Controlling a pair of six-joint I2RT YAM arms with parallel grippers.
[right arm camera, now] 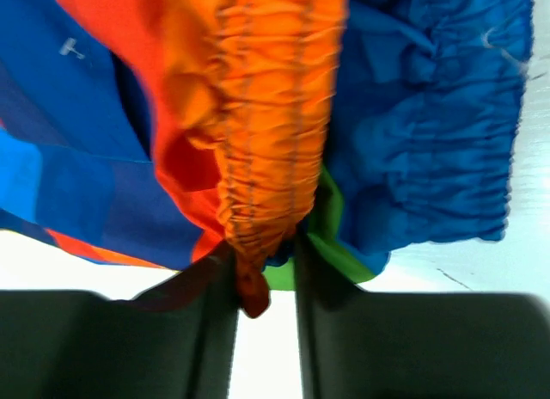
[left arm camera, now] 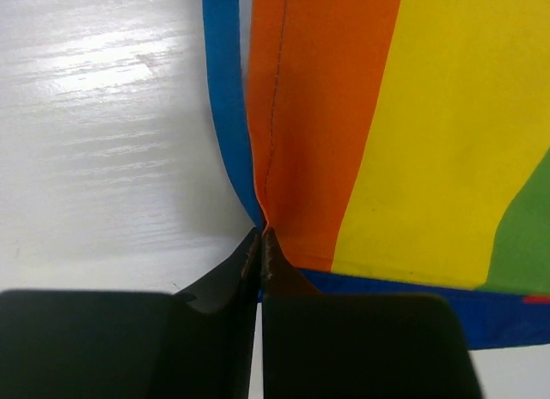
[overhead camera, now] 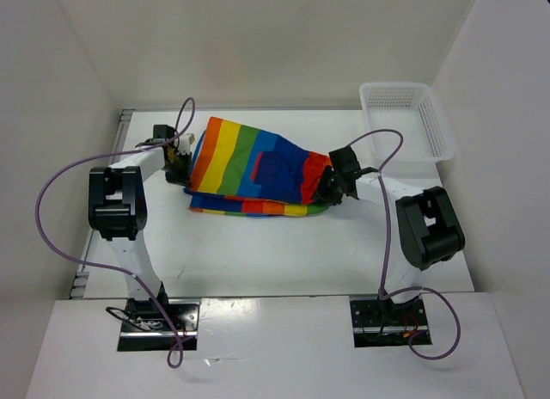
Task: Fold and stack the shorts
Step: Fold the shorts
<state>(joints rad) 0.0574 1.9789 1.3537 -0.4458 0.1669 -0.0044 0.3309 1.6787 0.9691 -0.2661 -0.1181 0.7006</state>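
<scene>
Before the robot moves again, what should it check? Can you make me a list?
1. Left gripper has the shorts: ok, its jaws are shut on the orange edge.
2. Right gripper has the shorts: cannot tell. The orange waistband sits between its fingers, but the pictures do not show a tight grip.
3. Shorts lying smooth: not ok, they are bunched near the right gripper.
4. Shorts away from the basket: ok, they are apart.
5. Cables off the shorts: ok.
</scene>
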